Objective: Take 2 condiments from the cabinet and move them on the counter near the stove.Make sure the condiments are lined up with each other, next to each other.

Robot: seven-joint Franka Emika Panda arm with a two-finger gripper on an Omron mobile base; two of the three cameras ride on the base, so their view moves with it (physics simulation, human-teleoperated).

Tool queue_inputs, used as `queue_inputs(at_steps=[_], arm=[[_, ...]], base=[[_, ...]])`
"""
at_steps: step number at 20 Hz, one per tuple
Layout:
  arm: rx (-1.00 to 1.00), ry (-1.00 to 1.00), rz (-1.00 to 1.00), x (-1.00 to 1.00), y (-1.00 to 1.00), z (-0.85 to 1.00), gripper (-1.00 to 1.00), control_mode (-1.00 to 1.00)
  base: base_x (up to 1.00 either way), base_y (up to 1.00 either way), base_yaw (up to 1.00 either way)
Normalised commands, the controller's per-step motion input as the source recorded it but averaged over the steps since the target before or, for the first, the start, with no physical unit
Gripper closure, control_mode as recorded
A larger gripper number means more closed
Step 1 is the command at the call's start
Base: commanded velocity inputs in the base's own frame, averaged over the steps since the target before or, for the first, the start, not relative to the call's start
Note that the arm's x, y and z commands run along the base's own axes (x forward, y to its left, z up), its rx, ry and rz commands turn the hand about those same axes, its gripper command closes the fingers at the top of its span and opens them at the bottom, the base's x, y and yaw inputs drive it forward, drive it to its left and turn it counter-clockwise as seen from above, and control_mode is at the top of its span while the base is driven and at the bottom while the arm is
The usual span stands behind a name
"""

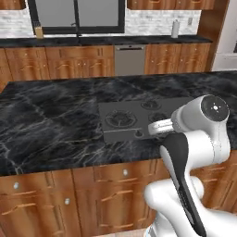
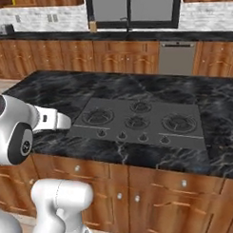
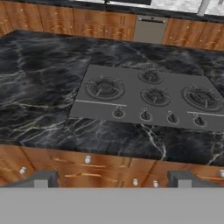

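My gripper [image 3: 112, 178] is open, its two dark fingertips [image 3: 41, 178] wide apart with nothing between them. It hangs in front of the island, above the drawer fronts, and looks down over the counter [image 3: 39, 96] of black marble with white veins. The stove [image 3: 148, 98], a flat dark grey cooktop with round burners and a row of small knobs, is set into the counter [image 1: 51, 115] ahead of the gripper; it also shows as the stove [image 1: 129, 121] and the stove [image 2: 137, 122] in the base views. The condiments are out of view. Bottom edges of reddish-brown wall cabinets [image 1: 171, 3] show at the top.
Wooden drawer fronts [image 2: 154, 193] with round knobs run under the island. Beyond a floor gap, a back counter [image 1: 92, 40] carries a white paper-towel roll [image 1: 175, 28] and a small wooden block [image 1: 39, 31]. A grey dishwasher [image 1: 129, 60] sits below it. My white arm [image 1: 194, 152] rises close by.
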Motion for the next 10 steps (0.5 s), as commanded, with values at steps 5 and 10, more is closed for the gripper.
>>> queue_inputs(at_steps=[5,10], arm=[[0.00,0.00,0.00,0.00,0.00,0.00,-1.00,1.00],[0.00,0.00,0.00,0.00,0.00,0.00,-1.00,1.00]], base=[[-0.72,1.00,0.03],[-0.25,1.00,0.00]])
